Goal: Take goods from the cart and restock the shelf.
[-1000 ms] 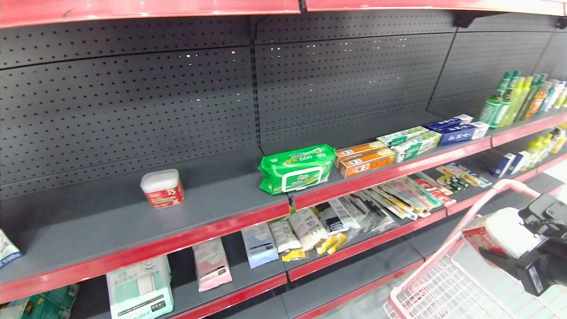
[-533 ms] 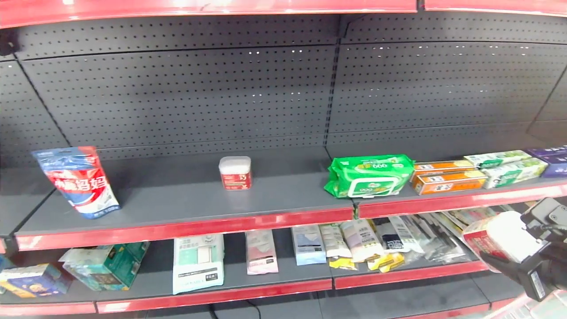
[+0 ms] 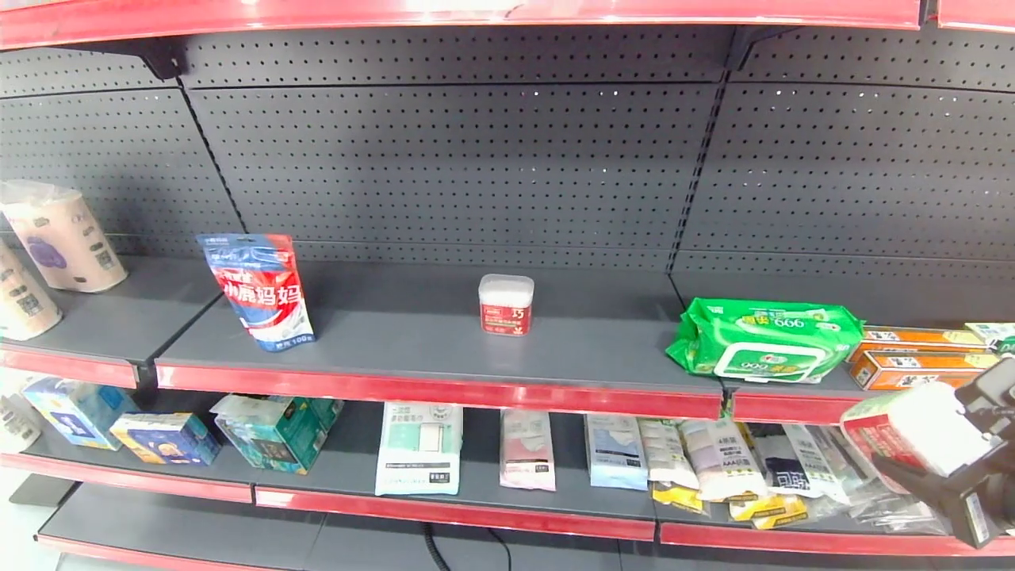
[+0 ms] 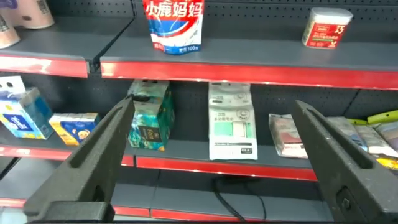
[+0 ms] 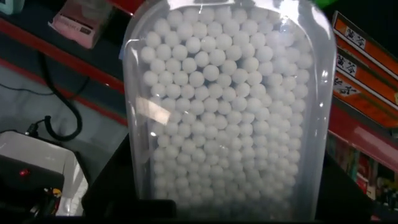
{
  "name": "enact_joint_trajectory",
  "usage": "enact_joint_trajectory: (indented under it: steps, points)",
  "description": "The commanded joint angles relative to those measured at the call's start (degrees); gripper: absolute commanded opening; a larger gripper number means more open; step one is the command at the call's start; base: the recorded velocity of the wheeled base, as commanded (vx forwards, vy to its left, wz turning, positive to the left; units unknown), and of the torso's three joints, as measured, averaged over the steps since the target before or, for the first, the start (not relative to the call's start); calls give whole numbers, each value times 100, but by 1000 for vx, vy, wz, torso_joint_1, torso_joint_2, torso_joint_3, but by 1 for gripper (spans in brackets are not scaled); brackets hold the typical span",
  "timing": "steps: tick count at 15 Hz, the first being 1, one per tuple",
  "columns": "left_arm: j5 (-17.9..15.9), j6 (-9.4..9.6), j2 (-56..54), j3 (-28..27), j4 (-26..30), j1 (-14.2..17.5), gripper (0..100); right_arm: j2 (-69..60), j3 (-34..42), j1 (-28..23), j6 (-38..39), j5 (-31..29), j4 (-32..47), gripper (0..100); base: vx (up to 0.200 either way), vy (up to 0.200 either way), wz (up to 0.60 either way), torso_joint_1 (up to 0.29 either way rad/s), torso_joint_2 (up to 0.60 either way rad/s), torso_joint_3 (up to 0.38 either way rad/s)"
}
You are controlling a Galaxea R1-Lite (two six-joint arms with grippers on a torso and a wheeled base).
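Shelf [image 3: 428,390]: grey boards, red front edges, perforated back. Right gripper [image 3: 924,436], nearest: jaws clenched on a cotton-bud tub [image 3: 892,416], held before the shelf. Left gripper [image 4: 214,168]: jaws released. Farther, a matching tub [image 3: 506,304] stands on the shelf between pouch [image 3: 258,289] and wipes pack [image 3: 765,339].

Store shelving in dark grey and red, lit from overhead.
The middle shelf board [image 3: 412,337] is dark grey with a glossy red front strip [image 3: 436,390]. Behind it rises a dark perforated back panel [image 3: 452,159], divided by a black upright [image 3: 702,166] toward the board's right end. High above the board, a top red strip [image 3: 476,12] catches bright glare, and a black bracket [image 3: 162,59] sits under its left part. Below the board come a lower tier [image 3: 341,464] and a lowest tier [image 3: 174,527], both grey with red edges. A black cable [image 3: 432,547] shows at the lowest tier, and pale floor [image 3: 16,539] lies far down to the board's left.
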Motion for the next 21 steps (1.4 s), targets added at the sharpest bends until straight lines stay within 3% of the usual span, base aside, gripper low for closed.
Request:
enact_joint_trajectory:
  steps: [1,5,7,9,13,15,21]
  points:
    - [6,-1,7,-4,2,-1,100,-616,109,-16,307,11,-6,0,0,0,0,0,0,0]
    - [-12,42,183,-4,2,-36,100,-1354,601,28,1204,19,-24,0,0,0,0,0,0,0]
    - [-108,192,385,-13,2,-141,100,-1671,627,1,1432,-16,-15,0,0,0,0,0,0,0]
    - [-161,227,579,-21,2,-423,100,-1882,619,-25,1432,-77,-24,0,0,0,0,0,0,0]
    - [-152,192,772,-13,11,-467,100,-2295,979,-25,1142,-323,12,0,0,0,0,0,0,0]
    - [-161,201,605,-4,-7,-660,100,-2295,1040,-16,808,-332,3,0,0,0,0,0,0,0]
    - [-117,166,570,-4,-7,-669,100,-2277,988,-25,808,-332,3,0,0,0,0,0,0,0]
